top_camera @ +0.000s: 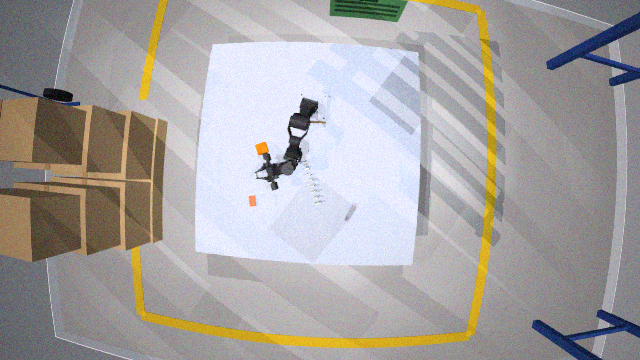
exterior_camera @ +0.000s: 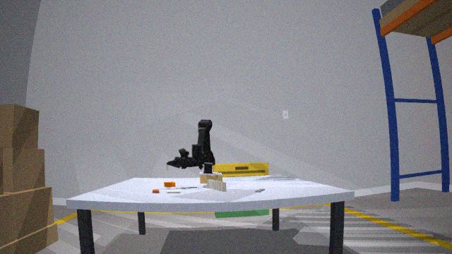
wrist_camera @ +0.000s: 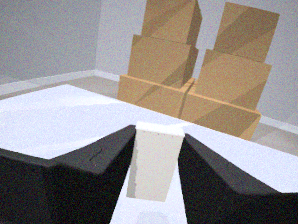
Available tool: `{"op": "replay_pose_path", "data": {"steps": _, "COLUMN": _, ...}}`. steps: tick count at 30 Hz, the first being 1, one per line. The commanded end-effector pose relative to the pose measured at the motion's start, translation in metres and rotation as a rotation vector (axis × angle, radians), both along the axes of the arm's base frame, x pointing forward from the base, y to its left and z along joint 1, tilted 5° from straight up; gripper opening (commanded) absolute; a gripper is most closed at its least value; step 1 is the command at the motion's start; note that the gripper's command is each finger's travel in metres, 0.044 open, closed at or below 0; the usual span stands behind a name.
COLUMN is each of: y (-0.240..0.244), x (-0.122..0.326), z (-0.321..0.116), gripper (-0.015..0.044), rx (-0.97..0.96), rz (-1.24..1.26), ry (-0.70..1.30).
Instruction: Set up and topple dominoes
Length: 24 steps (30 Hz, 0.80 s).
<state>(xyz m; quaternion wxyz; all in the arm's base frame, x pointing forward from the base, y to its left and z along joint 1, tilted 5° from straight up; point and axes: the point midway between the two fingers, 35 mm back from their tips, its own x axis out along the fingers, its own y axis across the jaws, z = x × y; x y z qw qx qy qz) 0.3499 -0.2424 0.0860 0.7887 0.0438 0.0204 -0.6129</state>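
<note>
My gripper is shut on a cream domino, held by its upper end and hanging down between the fingertips. The gripper is well above the table, on the left of the row in the top and exterior views. The row of standing dominoes is made up of several pale, evenly spaced pieces; its end near the arm is partly hard to make out from above. Another pale domino lies flat on the table left of the row.
An orange block and a smaller red-orange block lie on the left of the white table. A flat grey piece lies right of the row. Stacked cartons stand beyond the table.
</note>
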Motion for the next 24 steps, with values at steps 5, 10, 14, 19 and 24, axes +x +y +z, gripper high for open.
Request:
{"op": "replay_pose_path", "data": {"steps": 5, "y": 0.007, "x": -0.012, "z": 0.006, "gripper": 0.0107, "rx": -0.026, "rz": -0.023, "ry": -0.027}}
{"op": "replay_pose_path", "data": {"steps": 10, "y": 0.007, "x": -0.012, "z": 0.006, "gripper": 0.0107, "rx": -0.026, "rz": -0.023, "ry": -0.027}}
{"op": "replay_pose_path", "data": {"steps": 14, "y": 0.007, "x": -0.012, "z": 0.006, "gripper": 0.0107, "rx": -0.026, "rz": -0.023, "ry": -0.027}}
{"op": "replay_pose_path", "data": {"steps": 19, "y": 0.007, "x": -0.012, "z": 0.006, "gripper": 0.0107, "rx": -0.026, "rz": -0.023, "ry": -0.027}}
{"op": "replay_pose_path", "data": {"steps": 24, "y": 0.007, "x": -0.009, "z": -0.006, "gripper": 0.0107, "rx": -0.025, "rz": -0.023, "ry": -0.020}}
